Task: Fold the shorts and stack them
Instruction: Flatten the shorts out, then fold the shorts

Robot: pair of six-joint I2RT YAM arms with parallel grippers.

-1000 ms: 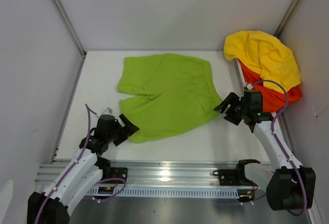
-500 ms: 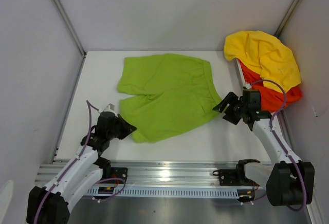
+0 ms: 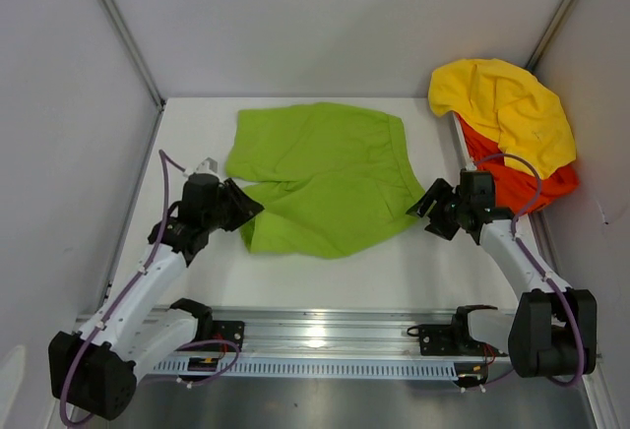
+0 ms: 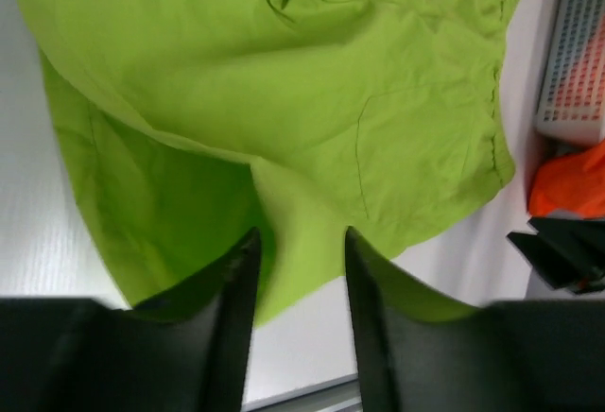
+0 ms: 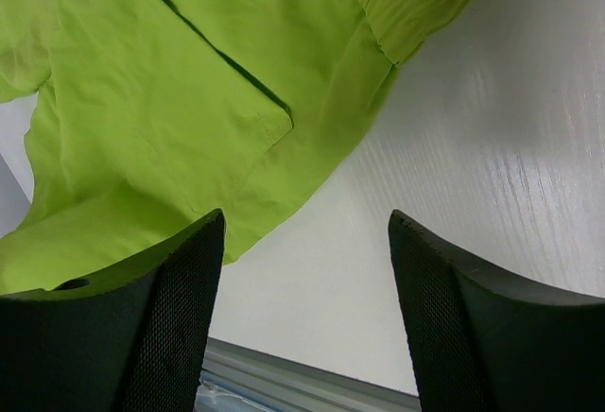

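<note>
- On the white table (image 3: 192, 144), the lime-green shorts (image 3: 325, 173) lie spread out. The left gripper (image 3: 251, 214) is letting go of the near leg's hem, with a gap between its fingers (image 4: 236, 289).
- The right gripper (image 3: 426, 211) sits just beside the waistband, jaws wide apart with nothing between them.
- The orange-red shorts (image 3: 522, 188) are at the right edge, mostly buried under a yellow cloth (image 3: 502, 104), so I can't make out the waist.

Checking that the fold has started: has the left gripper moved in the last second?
Yes. The left gripper has moved away from the aluminium rail toward the far wall, dragging the near hem of the lime-green shorts with it.
</note>
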